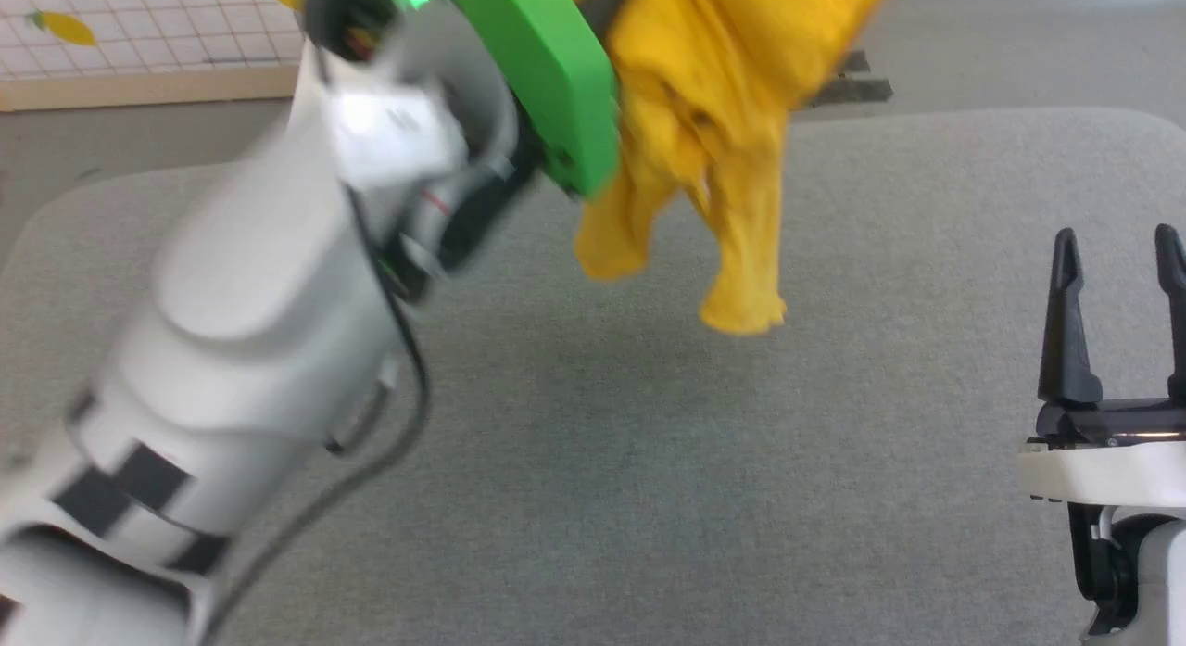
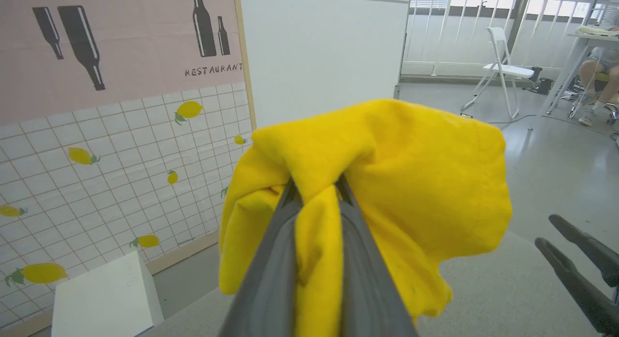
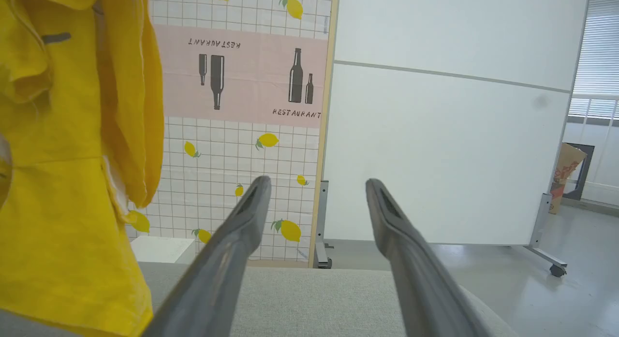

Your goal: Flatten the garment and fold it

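The yellow garment (image 1: 713, 136) hangs bunched in the air above the grey table (image 1: 649, 461), its lower folds dangling clear of the surface. My left gripper (image 2: 316, 184) is shut on a fold of the garment (image 2: 411, 182), with cloth draped over both fingertips. In the head view the left arm reaches up across the left side and its fingers are out of the picture past the top edge. My right gripper (image 1: 1116, 247) stands open low at the right, apart from the cloth. In the right wrist view the right gripper (image 3: 314, 187) is empty, with the garment (image 3: 63, 182) hanging at the left.
A lemon-patterned tile wall with a pink restaurant poster (image 3: 242, 80) and a white partition (image 3: 449, 148) stand beyond the table. A white box (image 2: 104, 298) sits by the table's far edge. A folding chair (image 2: 503, 66) and a seated person (image 2: 599, 71) are farther off.
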Available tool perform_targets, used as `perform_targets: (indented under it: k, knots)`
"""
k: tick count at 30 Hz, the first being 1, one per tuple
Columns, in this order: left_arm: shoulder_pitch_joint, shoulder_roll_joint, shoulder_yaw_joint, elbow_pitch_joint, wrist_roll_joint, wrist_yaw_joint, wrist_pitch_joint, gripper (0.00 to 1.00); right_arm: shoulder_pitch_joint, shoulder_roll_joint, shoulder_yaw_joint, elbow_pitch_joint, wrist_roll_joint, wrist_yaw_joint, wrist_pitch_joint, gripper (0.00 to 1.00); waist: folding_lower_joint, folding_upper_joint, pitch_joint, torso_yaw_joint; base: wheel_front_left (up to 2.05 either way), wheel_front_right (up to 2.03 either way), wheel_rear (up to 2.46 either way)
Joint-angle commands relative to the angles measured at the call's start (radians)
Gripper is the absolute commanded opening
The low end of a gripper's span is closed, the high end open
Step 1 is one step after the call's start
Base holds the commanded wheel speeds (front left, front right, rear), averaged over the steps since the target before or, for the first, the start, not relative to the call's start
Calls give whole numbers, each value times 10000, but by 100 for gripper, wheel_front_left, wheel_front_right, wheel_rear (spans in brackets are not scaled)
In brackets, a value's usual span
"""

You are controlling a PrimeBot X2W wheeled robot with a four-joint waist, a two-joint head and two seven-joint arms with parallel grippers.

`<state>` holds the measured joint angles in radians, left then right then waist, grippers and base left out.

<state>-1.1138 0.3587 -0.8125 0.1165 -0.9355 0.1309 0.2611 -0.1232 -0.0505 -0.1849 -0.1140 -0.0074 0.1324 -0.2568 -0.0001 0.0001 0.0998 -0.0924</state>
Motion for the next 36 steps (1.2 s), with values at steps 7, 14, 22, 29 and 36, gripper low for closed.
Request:
perform_targets:
  k: [7, 14, 22, 29, 36]
  knots:
    - [2197, -507, -618, 690, -136, 100, -1182, 0, -123, 3, 167, -86, 252, -17, -48, 100, 1, -1, 717, -619, 0, 0, 0]
    - [3607, -600, -1590, 2767, 41, 35, -1233, 0, -323, 3, 427, 17, 374, -17, -49, 100, 1, -1, 1083, -810, 0, 0, 0]
    - [3484, -1328, -1447, 3871, -113, -409, -2036, 100, -455, 3, 510, 246, 376, -17, -49, 100, 1, -1, 1117, -542, 0, 0, 0]
    - [3699, -729, -136, 2624, -186, -124, -4218, 100, -198, 3, 476, 431, 297, -17, -49, 100, 1, -1, 654, -206, 0, 0, 0]
    - [5779, 1158, 2187, -506, 1214, 1274, -5216, 100, 195, 3, 414, 605, 276, -17, -49, 100, 1, -1, 515, 147, 0, 0, 0]
